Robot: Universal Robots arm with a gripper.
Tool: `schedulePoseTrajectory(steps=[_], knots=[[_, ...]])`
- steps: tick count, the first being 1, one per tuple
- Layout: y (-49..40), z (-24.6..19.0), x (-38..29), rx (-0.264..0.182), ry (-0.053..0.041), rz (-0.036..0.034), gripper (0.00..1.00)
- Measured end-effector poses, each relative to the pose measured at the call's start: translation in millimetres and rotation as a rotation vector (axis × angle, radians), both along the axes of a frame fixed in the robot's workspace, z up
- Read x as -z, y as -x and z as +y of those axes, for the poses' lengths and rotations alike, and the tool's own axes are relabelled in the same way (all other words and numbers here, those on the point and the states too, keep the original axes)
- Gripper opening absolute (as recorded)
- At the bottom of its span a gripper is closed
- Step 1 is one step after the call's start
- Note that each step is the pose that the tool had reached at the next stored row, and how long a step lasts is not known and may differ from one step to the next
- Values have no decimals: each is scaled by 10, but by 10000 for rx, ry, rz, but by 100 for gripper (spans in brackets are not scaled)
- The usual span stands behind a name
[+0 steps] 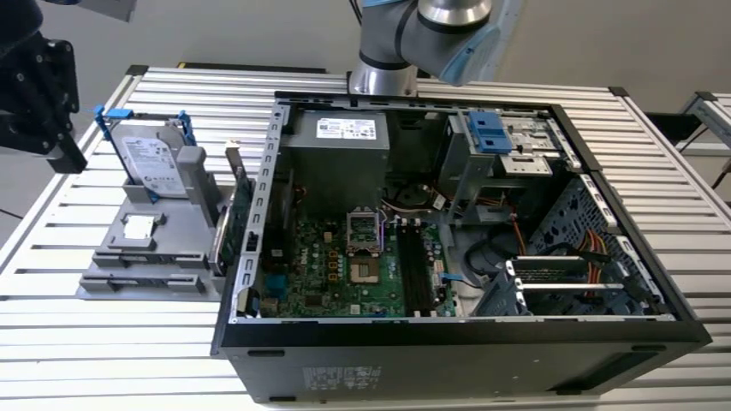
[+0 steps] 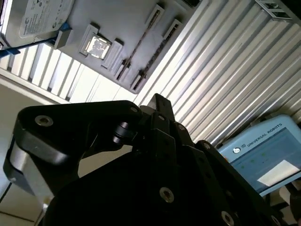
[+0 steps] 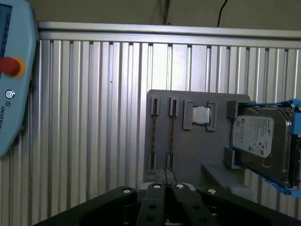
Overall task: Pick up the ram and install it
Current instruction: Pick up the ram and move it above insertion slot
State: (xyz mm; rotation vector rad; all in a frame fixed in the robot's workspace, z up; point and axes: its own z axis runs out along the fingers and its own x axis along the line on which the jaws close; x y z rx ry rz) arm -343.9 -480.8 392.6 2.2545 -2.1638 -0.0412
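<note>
With the gripper (image 3: 167, 187) closed on nothing, the ram (image 3: 171, 134) in the grey holder (image 1: 160, 282) at the exterior view's left could be struck if approached unopened.

I had the ribbed metal worktop (image 1: 103, 342) spread wide in the exterior view, its slats catching bright glare up front. A second slatted table (image 1: 715, 116) stood at the exterior view's right, plain grey behind it. In the first wrist view, a dull tan floor showed beyond the worktop's edge, and a dark cable (image 3: 222, 12) lay on it.
</note>
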Motion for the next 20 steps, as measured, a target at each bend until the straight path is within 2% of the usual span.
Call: schedulePoseTrajectory(steps=[3,12,13,20], knots=[[0,0,0,-409,0,0,0],[0,0,0,-437,1,0,0],[0,0,0,-437,0,0,100],[0,0,0,-440,0,0,100]])
